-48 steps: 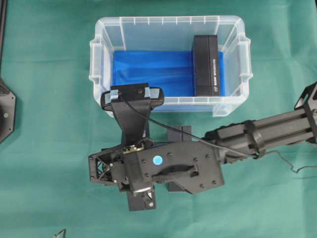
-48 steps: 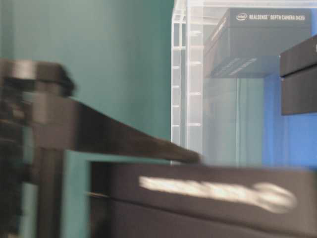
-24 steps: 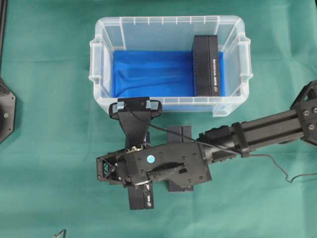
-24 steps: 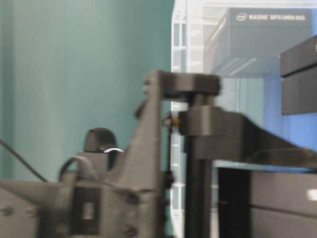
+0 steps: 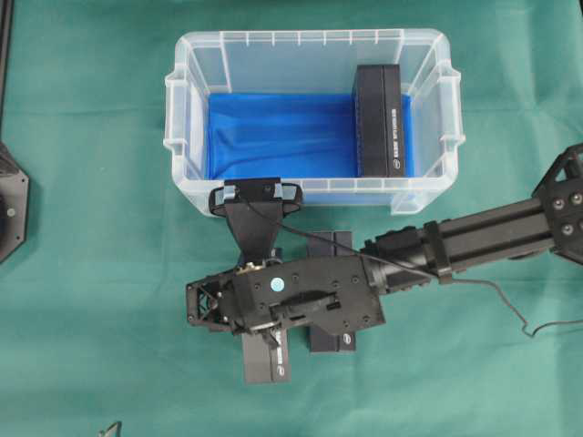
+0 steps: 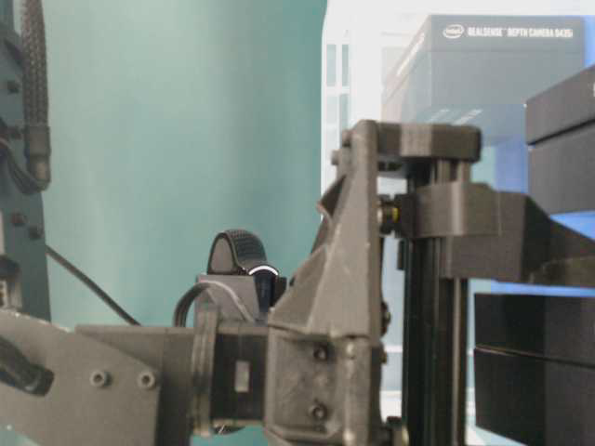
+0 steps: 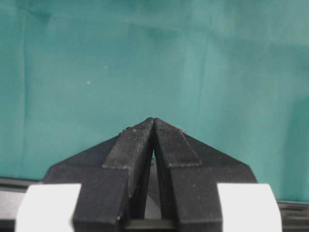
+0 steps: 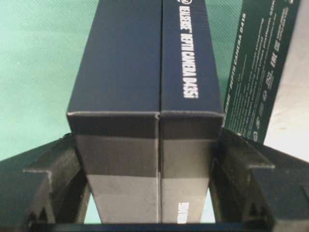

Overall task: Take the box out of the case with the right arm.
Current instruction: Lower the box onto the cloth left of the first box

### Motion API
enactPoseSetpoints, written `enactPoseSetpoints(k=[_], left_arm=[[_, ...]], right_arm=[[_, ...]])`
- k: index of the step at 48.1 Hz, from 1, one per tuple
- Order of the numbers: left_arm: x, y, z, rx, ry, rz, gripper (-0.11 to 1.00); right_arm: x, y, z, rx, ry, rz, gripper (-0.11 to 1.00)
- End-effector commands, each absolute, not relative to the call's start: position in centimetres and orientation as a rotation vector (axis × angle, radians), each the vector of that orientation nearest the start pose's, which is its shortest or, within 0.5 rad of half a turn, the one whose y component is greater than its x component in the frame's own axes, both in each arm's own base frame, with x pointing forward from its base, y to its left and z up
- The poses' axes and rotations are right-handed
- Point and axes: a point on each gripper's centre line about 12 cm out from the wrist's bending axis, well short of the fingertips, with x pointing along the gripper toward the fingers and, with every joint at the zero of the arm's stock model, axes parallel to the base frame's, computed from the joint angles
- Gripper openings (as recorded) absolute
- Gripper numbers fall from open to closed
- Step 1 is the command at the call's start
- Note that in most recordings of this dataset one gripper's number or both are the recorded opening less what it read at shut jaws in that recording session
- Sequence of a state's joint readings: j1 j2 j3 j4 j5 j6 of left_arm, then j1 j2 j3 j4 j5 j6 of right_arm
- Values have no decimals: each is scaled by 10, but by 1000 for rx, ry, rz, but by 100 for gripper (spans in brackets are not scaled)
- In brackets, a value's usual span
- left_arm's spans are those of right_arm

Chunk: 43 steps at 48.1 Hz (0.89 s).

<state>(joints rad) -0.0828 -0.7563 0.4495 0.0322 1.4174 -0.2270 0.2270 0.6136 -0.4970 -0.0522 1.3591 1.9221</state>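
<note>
Black jaws of the right gripper are clamping a dark box on both sides, holding it over the green cloth in front of the case. Another box is lying just beside it on the cloth, and a third is sitting inside the case, at its right end. The left gripper is hanging closed and empty above bare cloth.

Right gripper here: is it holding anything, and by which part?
Yes. The right gripper holds a black camera box by its two long side faces at one end, jaws straddling its width. The left gripper is shut on nothing.
</note>
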Motion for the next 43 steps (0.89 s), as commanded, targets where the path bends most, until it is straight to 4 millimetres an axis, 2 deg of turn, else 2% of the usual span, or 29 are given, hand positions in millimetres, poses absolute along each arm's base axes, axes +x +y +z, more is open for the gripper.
enactPoseSetpoints(k=[1,26,28,34,43], left_arm=[[177,-10,378,-137,1081,79,0],[177,-10,379,-136,1080,78,0],[177,-10,378,-136,1083,79,0],[177,-10,379,-136,1081,79,0],[176,-10,379,-137,1080,80,0]], right_arm=[[518,109,211,1365,1022,-1181,68],[519,105,211,1353,1023,-1178,67],[519,105,211,1354,1024,-1178,71],[520,105,212,1356,1019,-1170,92],[521,103,213,1361,1012,-1166,90]])
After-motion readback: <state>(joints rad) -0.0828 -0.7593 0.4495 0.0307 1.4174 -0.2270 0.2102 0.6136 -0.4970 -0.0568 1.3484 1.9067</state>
